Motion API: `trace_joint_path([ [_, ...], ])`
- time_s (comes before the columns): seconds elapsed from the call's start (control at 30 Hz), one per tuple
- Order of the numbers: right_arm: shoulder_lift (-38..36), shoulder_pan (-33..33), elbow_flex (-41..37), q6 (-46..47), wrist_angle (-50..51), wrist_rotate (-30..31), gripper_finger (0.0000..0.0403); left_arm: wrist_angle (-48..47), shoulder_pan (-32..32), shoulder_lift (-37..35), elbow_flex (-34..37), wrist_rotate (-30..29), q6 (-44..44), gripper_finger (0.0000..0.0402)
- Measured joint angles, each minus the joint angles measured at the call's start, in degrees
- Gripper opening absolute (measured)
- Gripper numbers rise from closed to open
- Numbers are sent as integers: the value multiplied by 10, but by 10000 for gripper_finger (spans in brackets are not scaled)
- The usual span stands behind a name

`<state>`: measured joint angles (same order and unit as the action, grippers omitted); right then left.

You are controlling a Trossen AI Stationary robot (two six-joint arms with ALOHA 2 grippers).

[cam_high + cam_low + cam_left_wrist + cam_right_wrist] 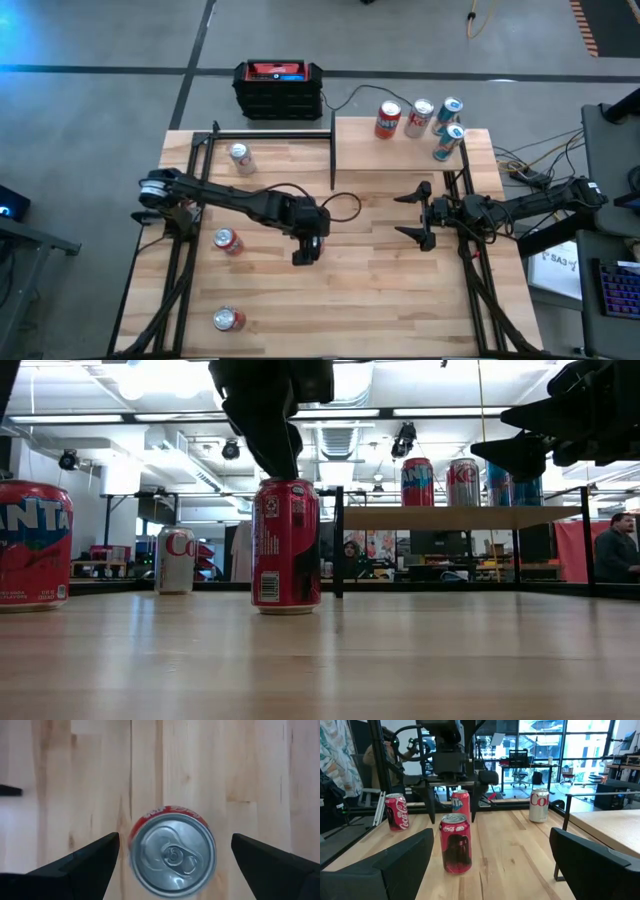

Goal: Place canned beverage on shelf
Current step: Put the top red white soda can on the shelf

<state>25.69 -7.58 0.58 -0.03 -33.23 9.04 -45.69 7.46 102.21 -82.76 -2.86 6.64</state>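
Directly beneath the left gripper (172, 857), upright red can (172, 852), fingers spread wide, not touching.

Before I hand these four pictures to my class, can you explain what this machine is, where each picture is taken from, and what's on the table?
It is a robot with two dark arms, each ending in a two-fingered tool. One picture looks straight down on the table, one looks level across it, and one comes from a camera on each wrist. The left tool hangs open directly above a red can standing mid-table, fingers either side, not gripping. The right tool waits open, holding nothing. Three more cans stand on the table's left side. Four cans already stand on the shelf, a small raised board at the far right. A black-and-red box sits on the floor beyond.
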Motion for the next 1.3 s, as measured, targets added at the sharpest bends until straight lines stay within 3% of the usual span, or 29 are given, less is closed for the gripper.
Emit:
trace_joint_path([
  [0.67,0,0,0,0,0,0,383,-49,-1,41,0,9,39,366],
  [1.1,0,0,0,0,0,0,383,-51,-1,42,0,6,10,266],
  [1.3,0,0,0,0,0,0,383,-37,-1,42,0,6,7,295],
])
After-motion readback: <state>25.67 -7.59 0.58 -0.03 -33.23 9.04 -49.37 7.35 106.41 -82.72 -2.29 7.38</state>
